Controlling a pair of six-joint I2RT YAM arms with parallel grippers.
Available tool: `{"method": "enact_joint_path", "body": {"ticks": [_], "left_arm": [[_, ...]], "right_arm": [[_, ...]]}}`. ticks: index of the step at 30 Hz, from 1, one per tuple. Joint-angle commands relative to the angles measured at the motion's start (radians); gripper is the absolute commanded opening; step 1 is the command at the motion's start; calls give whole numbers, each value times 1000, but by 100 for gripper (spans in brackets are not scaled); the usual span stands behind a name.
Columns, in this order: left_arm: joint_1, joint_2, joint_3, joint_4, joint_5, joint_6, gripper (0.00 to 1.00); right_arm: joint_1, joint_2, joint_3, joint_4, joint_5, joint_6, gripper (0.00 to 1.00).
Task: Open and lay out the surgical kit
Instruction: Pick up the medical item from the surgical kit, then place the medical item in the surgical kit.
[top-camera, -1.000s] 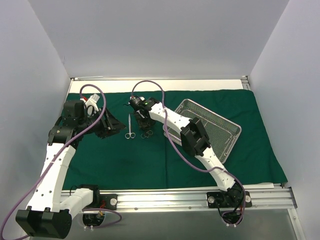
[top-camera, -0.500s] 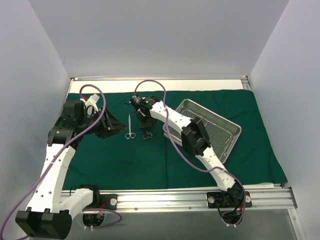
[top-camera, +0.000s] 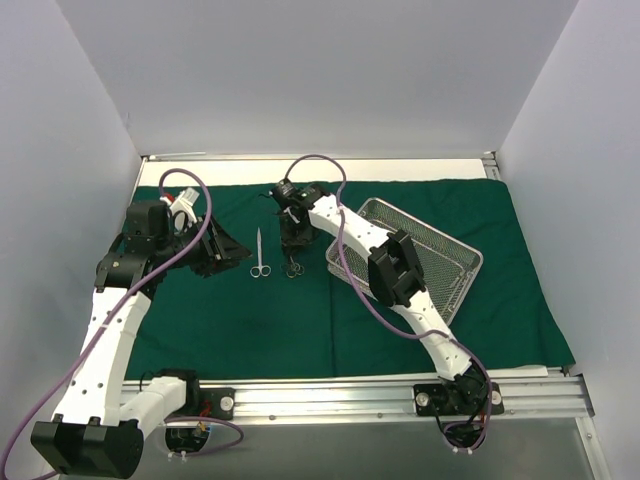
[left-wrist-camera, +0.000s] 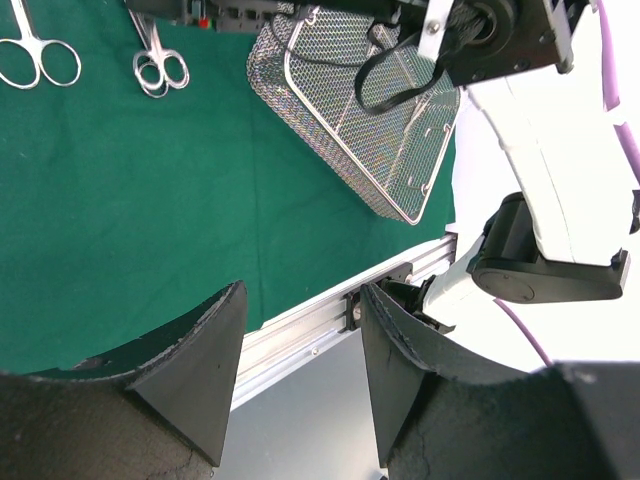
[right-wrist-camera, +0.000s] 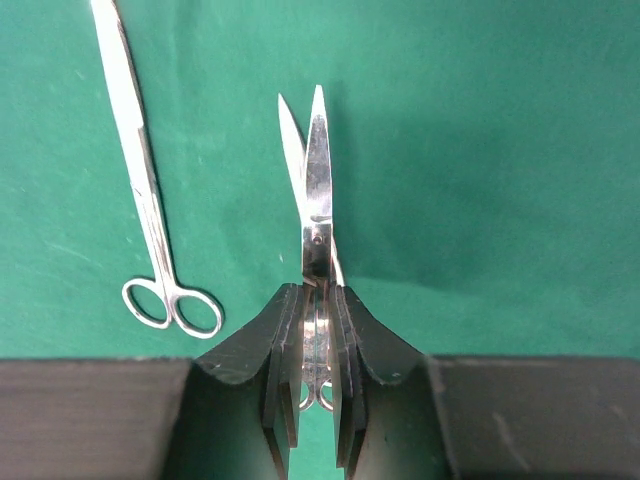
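Observation:
The dark green drape (top-camera: 250, 320) lies spread flat over the table. The silver wire-mesh tray (top-camera: 425, 258) sits on it at the right and also shows in the left wrist view (left-wrist-camera: 350, 110). One pair of steel scissors (top-camera: 259, 252) lies on the drape left of centre. My right gripper (top-camera: 291, 238) is shut on a second pair of scissors (right-wrist-camera: 316, 200), blades pointing away and low over the cloth, beside the first pair (right-wrist-camera: 150, 230). My left gripper (top-camera: 228, 256) is open and holds nothing, just left of the lying scissors.
An aluminium rail (top-camera: 380, 392) runs along the near edge of the table. White walls enclose the left, back and right sides. The right arm (top-camera: 395, 275) stretches over the tray's left corner.
My right gripper has moved a little to the right and towards the back with its scissors. The left arm and the lying scissors have not moved.

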Motion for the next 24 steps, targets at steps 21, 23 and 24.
{"method": "enact_joint_path", "body": {"ticks": [21, 23, 24], "left_arm": [[13, -35, 11, -124, -140, 49, 58], [16, -42, 22, -154, -186, 54, 58], [16, -45, 28, -189, -206, 57, 58]], "right_arm": [[42, -51, 50, 61, 43, 8, 0], [54, -41, 68, 76, 51, 42, 0], [59, -39, 76, 85, 57, 63, 0]]}}
